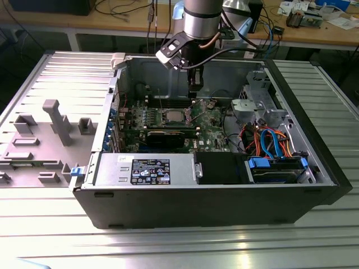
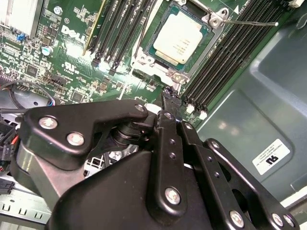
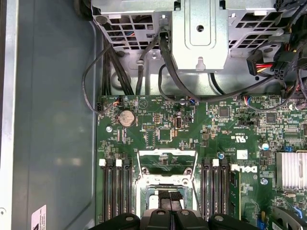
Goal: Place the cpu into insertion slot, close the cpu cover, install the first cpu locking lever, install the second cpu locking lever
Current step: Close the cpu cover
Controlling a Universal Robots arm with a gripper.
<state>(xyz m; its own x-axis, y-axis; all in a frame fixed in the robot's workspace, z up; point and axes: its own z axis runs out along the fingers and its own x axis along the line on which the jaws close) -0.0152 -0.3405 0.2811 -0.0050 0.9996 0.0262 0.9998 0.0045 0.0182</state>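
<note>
An open case [image 1: 224, 196] stands on a ribbed metal table [image 1: 179, 246]. Behind it runs a wooden bench [image 1: 50, 25] strewn with cables, and grey plastic blocks [image 1: 59, 123] stand on a panel at the exterior view's left. Inside, the cpu [image 2: 178, 37] lies in the slot [image 2: 142, 58] on the green board [image 2: 72, 48], with a thin lever [image 2: 249, 22] jutting from one corner. The gripper [image 2: 169, 97] hangs just beside the slot, jaws pressed together and holding nothing; whether it touches the board I cannot tell

Robotics lab: cable-strewn workbench [image 1: 56, 25], ribbed aluminium table [image 1: 325, 235], opened computer case [image 1: 196, 208].
</note>
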